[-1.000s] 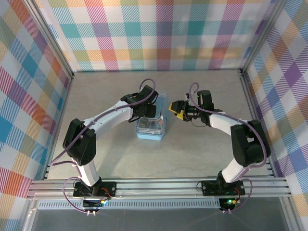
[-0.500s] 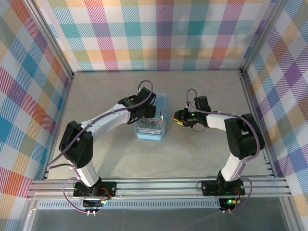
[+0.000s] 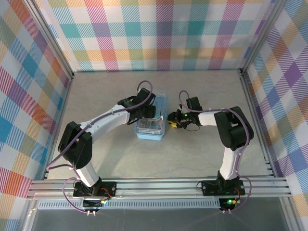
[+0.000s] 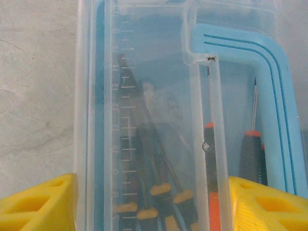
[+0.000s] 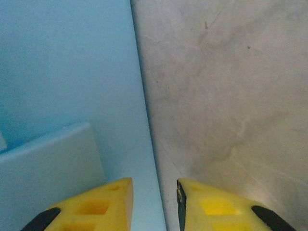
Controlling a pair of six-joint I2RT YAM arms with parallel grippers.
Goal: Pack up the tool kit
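Right gripper (image 5: 154, 186) has swung in to the box (image 3: 150, 130), at its right edge, fingers drawn nearly together astride it; whether it pinches I cannot tell. Closing the lid (image 4: 144, 72) looks next.

A mottled grey bench (image 3: 96, 91) lies walled on the left, right and far sides by pastel plaid panels (image 3: 159, 33). Aluminium rails (image 3: 159, 188) run along its near edge, and slanting metal posts (image 3: 54, 44) stand at the far corners.
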